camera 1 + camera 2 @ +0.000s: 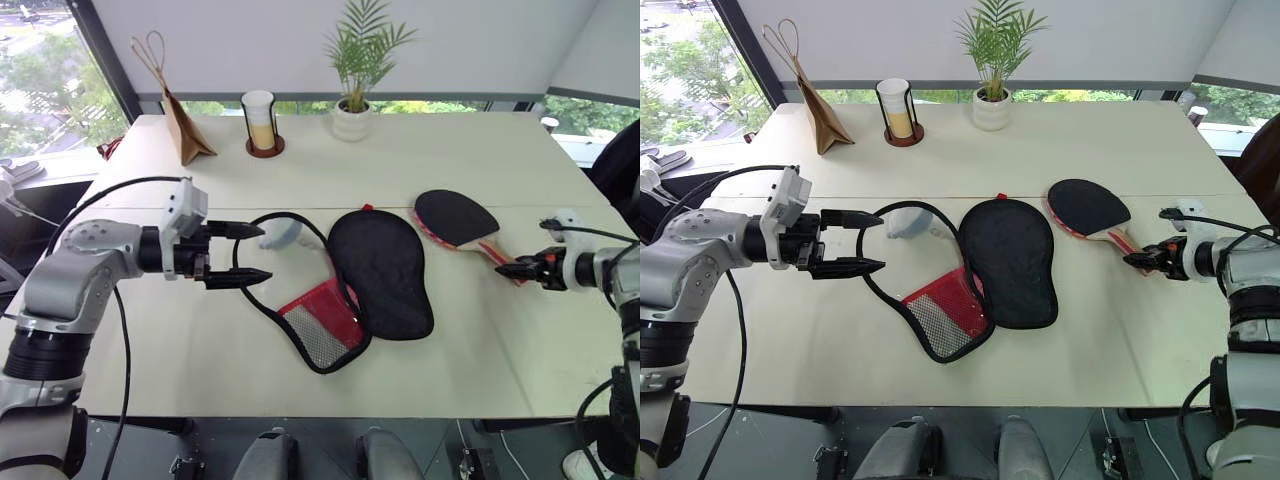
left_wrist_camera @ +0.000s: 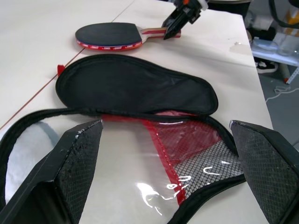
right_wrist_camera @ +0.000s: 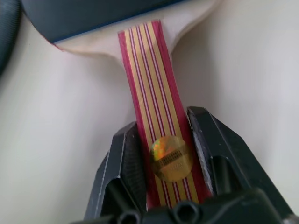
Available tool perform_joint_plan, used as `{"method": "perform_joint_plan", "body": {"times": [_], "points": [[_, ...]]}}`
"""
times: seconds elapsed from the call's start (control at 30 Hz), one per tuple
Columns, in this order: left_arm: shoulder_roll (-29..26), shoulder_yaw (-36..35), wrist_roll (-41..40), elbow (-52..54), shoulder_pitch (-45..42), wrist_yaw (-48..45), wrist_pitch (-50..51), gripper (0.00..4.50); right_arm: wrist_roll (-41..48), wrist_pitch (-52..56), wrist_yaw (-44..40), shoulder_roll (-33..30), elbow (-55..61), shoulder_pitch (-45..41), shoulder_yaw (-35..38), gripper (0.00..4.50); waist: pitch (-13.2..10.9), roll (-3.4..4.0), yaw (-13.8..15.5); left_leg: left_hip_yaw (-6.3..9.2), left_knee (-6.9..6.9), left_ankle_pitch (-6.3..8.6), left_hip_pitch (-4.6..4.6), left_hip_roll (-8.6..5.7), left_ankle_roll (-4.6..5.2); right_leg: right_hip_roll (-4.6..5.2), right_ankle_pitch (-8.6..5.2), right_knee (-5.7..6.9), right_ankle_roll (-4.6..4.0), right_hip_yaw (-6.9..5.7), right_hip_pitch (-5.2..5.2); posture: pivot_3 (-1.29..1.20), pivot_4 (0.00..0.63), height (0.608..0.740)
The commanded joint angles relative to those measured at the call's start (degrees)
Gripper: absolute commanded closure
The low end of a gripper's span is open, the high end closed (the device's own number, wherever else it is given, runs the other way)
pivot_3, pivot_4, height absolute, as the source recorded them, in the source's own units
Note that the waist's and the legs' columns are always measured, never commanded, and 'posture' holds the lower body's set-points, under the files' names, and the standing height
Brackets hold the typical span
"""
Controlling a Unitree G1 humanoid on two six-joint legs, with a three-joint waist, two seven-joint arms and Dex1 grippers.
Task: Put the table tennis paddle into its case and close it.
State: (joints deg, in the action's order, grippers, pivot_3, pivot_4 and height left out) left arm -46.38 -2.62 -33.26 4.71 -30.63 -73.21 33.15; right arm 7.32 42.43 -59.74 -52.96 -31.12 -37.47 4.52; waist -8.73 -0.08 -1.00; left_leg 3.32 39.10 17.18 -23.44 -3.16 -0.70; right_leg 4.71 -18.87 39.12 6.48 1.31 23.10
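The table tennis paddle (image 1: 455, 217) lies black face up on the table, right of the case, with its striped wooden handle (image 3: 156, 84) pointing right. My right gripper (image 1: 502, 268) is shut on the end of that handle, one finger on each side. The case (image 1: 380, 270) lies unzipped in the middle of the table, its black half flat and its red mesh half (image 1: 322, 328) folded out to the left. My left gripper (image 1: 266, 252) hovers open just left of the case, pointing toward it with nothing between its fingers (image 2: 77, 161).
A pale blue-white patch shows inside the case's zip loop, close to my left fingertips. At the back stand a brown paper bag (image 1: 185, 125), a cup in a holder (image 1: 260, 122) and a potted plant (image 1: 355, 100). The table's front edge (image 1: 300, 412) is near.
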Motion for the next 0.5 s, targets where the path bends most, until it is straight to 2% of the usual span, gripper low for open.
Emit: {"method": "perform_joint_plan", "body": {"times": [0.03,0.13,0.27,0.4,0.5], "points": [[-0.5,-1.5,-0.8,0.6,-0.3,0.1,-0.2,0.00,4.5,15.2,6.6,-0.2,22.4,2.9,7.0,3.38,0.0,0.01,0.2,0.00,0.01,0.00,0.00,0.00,0.00,0.00,0.00,0.01,0.00,0.00,0.00,0.00,0.150,0.740],[-0.3,-1.2,-0.4,-0.3,-0.7,0.0,-0.5,0.00,6.0,27.7,13.0,1.6,37.5,4.9,10.4,3.38,0.0,0.01,0.4,0.01,0.02,0.00,-0.02,0.00,0.00,0.02,0.00,-0.01,0.00,0.01,0.00,0.00,0.150,0.740],[0.1,-0.2,0.4,-2.6,-2.3,-0.7,-1.2,0.00,7.3,44.9,19.4,4.4,53.3,2.2,12.8,3.38,0.0,0.01,0.4,0.04,0.02,0.00,-0.02,-0.01,0.00,0.01,0.00,-0.01,0.00,0.02,-0.01,0.00,0.150,0.740],[0.9,1.1,1.3,-4.8,-4.0,-1.6,-2.4,0.00,8.2,49.9,25.9,6.8,62.0,2.4,10.1,3.38,0.0,0.00,0.4,0.05,0.02,0.01,-0.02,-0.04,0.01,0.04,0.00,-0.01,0.00,0.02,-0.02,0.00,0.150,0.740],[1.5,2.1,2.0,-6.4,-5.3,-2.4,-3.3,0.00,9.4,50.1,32.9,11.8,67.5,4.6,8.1,3.38,0.0,-0.01,0.2,0.06,0.00,0.01,-0.02,-0.04,0.01,0.03,0.00,0.00,0.00,0.02,-0.01,0.00,0.150,0.740]]}}
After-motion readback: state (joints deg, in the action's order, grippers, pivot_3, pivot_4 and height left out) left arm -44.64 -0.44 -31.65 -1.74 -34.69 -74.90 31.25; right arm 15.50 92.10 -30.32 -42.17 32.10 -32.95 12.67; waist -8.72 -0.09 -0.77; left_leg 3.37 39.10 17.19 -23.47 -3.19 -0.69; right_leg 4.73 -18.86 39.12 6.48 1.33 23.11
